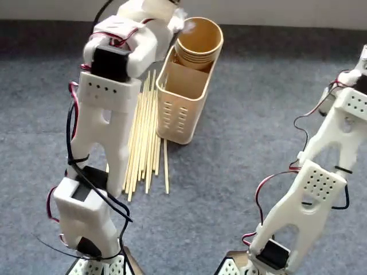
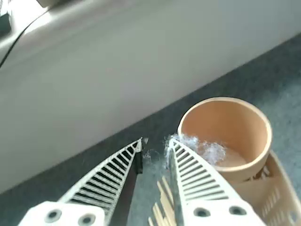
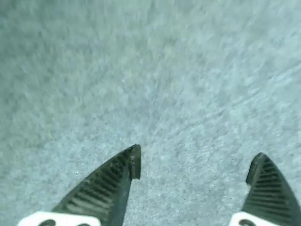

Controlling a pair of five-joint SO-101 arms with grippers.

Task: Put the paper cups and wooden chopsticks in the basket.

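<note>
Probably a robotics lab or hobby room: a grey carpet-like mat (image 1: 241, 143), a pale wall (image 2: 141, 70) behind it, and a white printed left arm (image 1: 109, 114) and right arm (image 1: 315, 189).

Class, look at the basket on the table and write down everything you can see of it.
The basket is a cream, plastic-looking rectangular tub with rows of slots cut in its walls. It stands upright on the grey table, open at the top. A stack of paper cups stands in its far end and rises above the rim; the near end looks empty. The wooden chopsticks lie on the table along one side of it, the nearest seemingly against its foot.
</note>
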